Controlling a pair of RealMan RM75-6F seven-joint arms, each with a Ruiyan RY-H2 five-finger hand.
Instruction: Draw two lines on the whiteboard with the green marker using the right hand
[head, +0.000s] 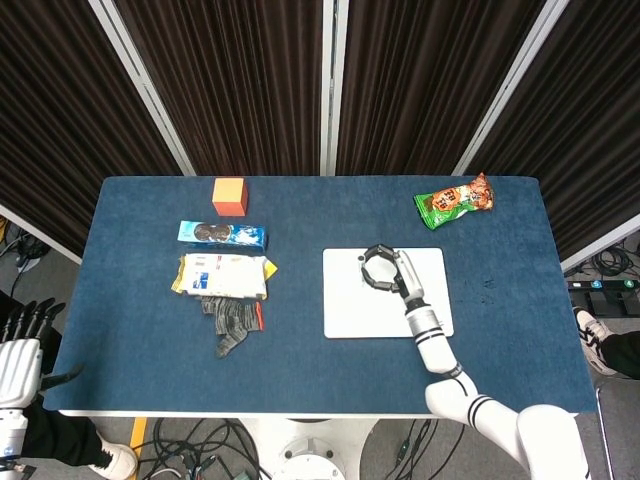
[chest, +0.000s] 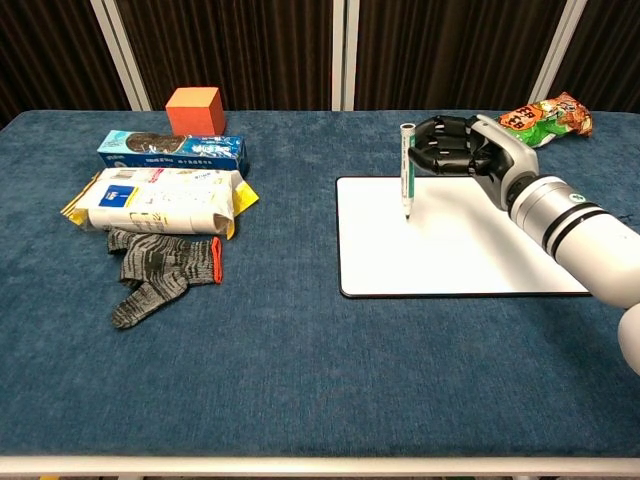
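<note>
**Right hand holding the green marker on the whiteboard**

The right hand (chest: 462, 147), black-fingered with a white back, is gripping the green-and-white marker pen (chest: 407, 171) near its top end. The marker is standing almost upright, with its tip down on the white rectangular whiteboard (chest: 470, 260), in the left part of the board toward its far edge. In the head view the same hand (head: 385, 268) is sitting over the upper middle of the whiteboard (head: 350, 310). I cannot see any drawn line on the board surface.

The left hand (head: 20, 345) is showing only at the lower left corner of the head view, beside the blue cloth-covered table (chest: 300, 380), with its dark fingers spread apart and holding nothing.

On the left side of the table an orange cube (chest: 194, 109), a blue cookie box (chest: 172, 150), a white-and-yellow snack bag (chest: 160, 202) and a grey knitted glove (chest: 160, 273) are lying in a row from far to near. A green-and-orange snack packet (chest: 545, 115) is lying behind the whiteboard, near the far right corner.
</note>
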